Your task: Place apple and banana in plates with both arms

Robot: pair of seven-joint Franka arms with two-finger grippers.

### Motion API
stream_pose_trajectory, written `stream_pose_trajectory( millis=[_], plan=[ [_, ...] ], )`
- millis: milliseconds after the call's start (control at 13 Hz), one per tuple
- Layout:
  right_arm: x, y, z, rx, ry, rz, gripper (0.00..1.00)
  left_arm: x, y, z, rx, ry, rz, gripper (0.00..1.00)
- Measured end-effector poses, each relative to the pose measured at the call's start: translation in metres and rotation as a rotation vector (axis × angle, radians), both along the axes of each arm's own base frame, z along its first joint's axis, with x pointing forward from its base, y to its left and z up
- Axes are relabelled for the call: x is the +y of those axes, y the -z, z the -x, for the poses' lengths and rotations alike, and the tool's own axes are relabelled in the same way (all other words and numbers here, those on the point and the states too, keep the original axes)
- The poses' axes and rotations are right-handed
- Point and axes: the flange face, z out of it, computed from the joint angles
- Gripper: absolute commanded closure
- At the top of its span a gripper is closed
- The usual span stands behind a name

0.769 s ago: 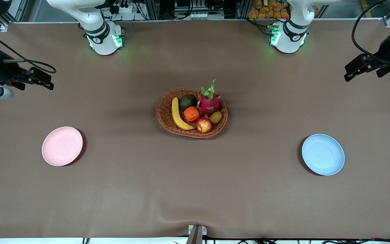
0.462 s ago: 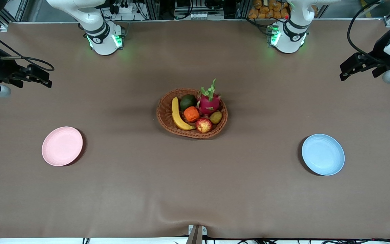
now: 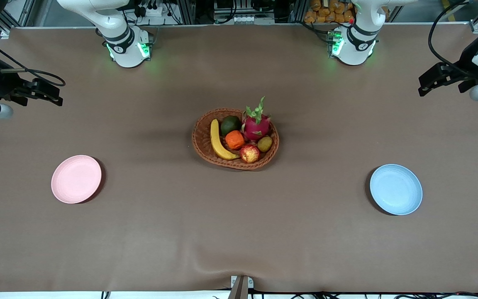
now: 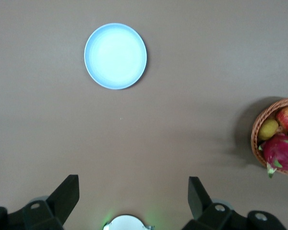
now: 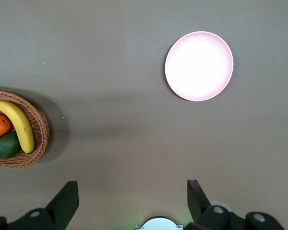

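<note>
Nothing's been moved yet — the apple (image 3: 249, 153) and banana (image 3: 218, 140) sit in the wicker basket (image 3: 201, 141) mid-table, and the pink plate (image 3: 76, 179) and blue plate (image 3: 396, 189) are bare. The left gripper (image 4: 133, 197) and right gripper (image 5: 133, 196) both hang spread wide over the table ends, holding nothing — so every pick and place is left.

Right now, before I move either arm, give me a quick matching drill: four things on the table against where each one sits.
Things:
1. banana
2. apple
3. pink plate
4. blue plate

Places:
A. empty, toward the left arm's end
B. in the basket, at its edge toward the right arm's end
C. empty, toward the right arm's end
D. in the basket, at its rim nearest the front camera

Pairs: 1-B, 2-D, 3-C, 4-A
</note>
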Motion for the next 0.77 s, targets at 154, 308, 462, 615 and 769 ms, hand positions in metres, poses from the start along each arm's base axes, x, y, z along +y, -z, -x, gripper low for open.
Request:
stream_pose_trajectory(
  millis=[154,308,462,615,769],
  plan=[
    [-0.003,0.001,0.000,0.000,0.001,0.022,0.00,0.003,-0.008,0.007,0.000,-0.004,-0.002,0.00],
    [-0.008,0.002,-0.002,-0.001,0.006,0.045,0.00,0.004,-0.016,0.014,-0.011,-0.004,-0.002,0.00],
    [-0.026,0.006,-0.006,-0.003,0.038,0.057,0.00,0.000,-0.020,0.017,-0.016,0.002,-0.002,0.00],
    [-0.055,0.007,-0.006,-0.002,0.090,0.058,0.00,-0.003,-0.024,0.021,-0.023,0.010,-0.001,0.00],
    [-0.080,0.005,-0.004,-0.004,0.137,0.056,0.00,-0.019,-0.024,0.022,-0.027,0.037,0.024,0.00]
  ],
)
